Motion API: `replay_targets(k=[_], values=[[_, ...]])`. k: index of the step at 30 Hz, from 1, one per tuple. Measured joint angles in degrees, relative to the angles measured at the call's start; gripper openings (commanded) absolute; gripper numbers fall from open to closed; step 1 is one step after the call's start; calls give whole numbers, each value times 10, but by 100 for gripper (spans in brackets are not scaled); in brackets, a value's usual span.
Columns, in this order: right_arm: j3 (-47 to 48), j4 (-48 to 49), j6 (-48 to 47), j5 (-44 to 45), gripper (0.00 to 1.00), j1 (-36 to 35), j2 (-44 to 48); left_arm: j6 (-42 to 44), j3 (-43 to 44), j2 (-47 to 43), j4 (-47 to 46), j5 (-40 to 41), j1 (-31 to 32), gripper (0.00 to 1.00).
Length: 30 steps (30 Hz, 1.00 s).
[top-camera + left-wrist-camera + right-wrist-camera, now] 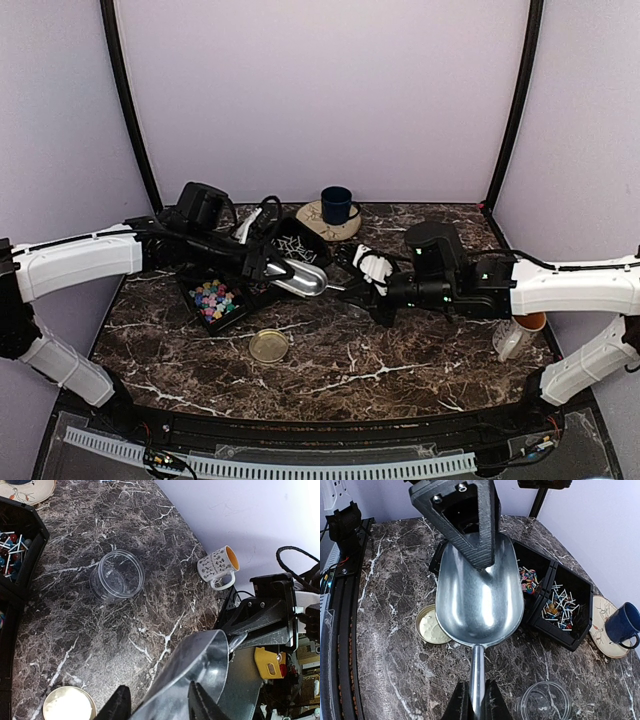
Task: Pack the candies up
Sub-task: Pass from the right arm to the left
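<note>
The candies lie in a black three-part tray [190, 290]: tiny multicoloured sweets [214, 298] in the near part and stick-like ones [559, 605] in a far part. A metal scoop [480, 600] hangs empty above the table by the tray. My left gripper [268, 266] is closing on the scoop's bowl wall, one finger [200, 700] inside it. My right gripper [476, 700] is shut on the scoop's handle [477, 670]. A small clear jar [117, 576] stands open and empty below my right gripper, and it also shows in the right wrist view [542, 702].
A gold lid [268, 346] lies inside-up in front of the tray. A blue mug [336, 204] stands on a round coaster at the back. A patterned mug [218, 566] stands at the right edge by the wall.
</note>
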<state>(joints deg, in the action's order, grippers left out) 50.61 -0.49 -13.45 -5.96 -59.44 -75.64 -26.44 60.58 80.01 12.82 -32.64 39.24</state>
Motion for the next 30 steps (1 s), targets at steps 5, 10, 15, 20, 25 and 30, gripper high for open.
replay_targets(k=[5, 10, 15, 20, 25, 30], values=[[-2, 0, -4, 0, 0, -3, 0, -8, -1, 13, -11, -12, -2, 17], [-9, -5, -12, 8, 0, -6, 1, -12, -4, 19, -18, -35, -7, 1], [-17, -2, -20, 16, 13, -8, 8, -12, -6, 21, -20, -51, -8, 0], [-37, 28, -31, 32, 34, -11, 17, -20, -8, 22, -34, -55, -7, 0], [-54, 59, -56, 31, 37, -13, 35, -35, -17, 22, -53, -56, -7, 0], [-87, 110, -92, 17, 30, -15, 58, -45, -24, 23, -63, -60, -7, 0]])
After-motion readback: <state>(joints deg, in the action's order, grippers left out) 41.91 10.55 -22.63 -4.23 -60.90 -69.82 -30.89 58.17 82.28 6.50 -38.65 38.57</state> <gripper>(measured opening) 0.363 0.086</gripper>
